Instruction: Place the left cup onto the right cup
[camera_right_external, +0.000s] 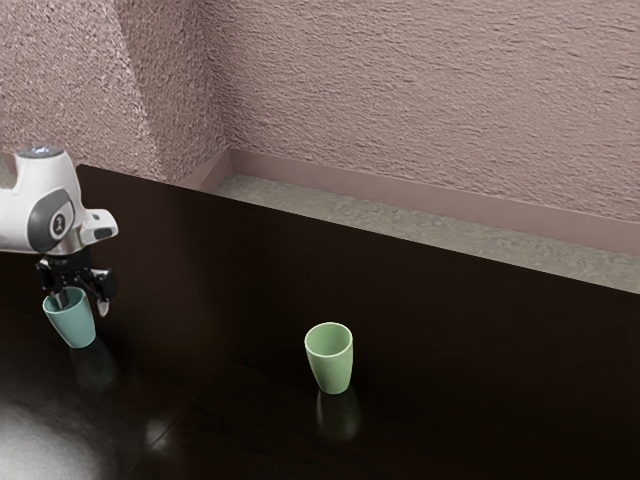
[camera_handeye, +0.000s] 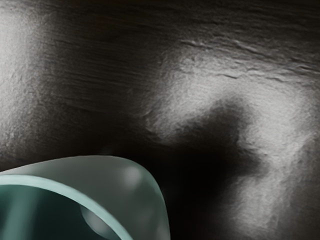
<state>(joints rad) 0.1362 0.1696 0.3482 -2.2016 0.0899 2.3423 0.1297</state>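
1 teal cup (camera_right_external: 72, 322) sits upright at the exterior view's left, on the dark surface (camera_right_external: 200, 300), its rim between the open fingers of the 1 gripper (camera_right_external: 66, 297). 1 green cup (camera_right_external: 329, 357) stands upright well apart toward the right. Glossy surface lies between the 2 cups, and a rough pink wall (camera_right_external: 420, 90) rises behind.

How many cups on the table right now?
2. A teal cup sits at the exterior view's left, directly under the gripper. A green cup stands upright near the middle of the table, well apart from the teal one. None looks hidden.
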